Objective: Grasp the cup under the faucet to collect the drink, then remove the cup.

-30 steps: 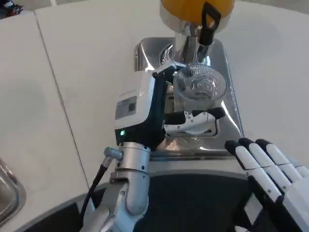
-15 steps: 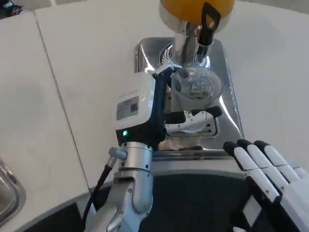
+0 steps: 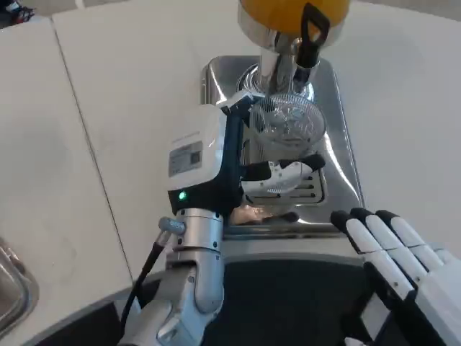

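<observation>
Head view: left hand grips cup; hand label unreadable.

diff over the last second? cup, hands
The left hand, gripping the clear cup, has carried it up the picture, closer under the dispenser's black tap. The right hand, fingers extended, drifted slightly leftward and holds nothing. The steel drip tray stayed put.

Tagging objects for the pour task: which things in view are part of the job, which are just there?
In the job:
- clear cup, held under the faucet
- left hand, gripping the cup
- faucet with black lever
- orange drink tank
- steel drip tray

Just there:
- right hand, fingers extended, holding nothing
- white table
- metal rim at lower left
</observation>
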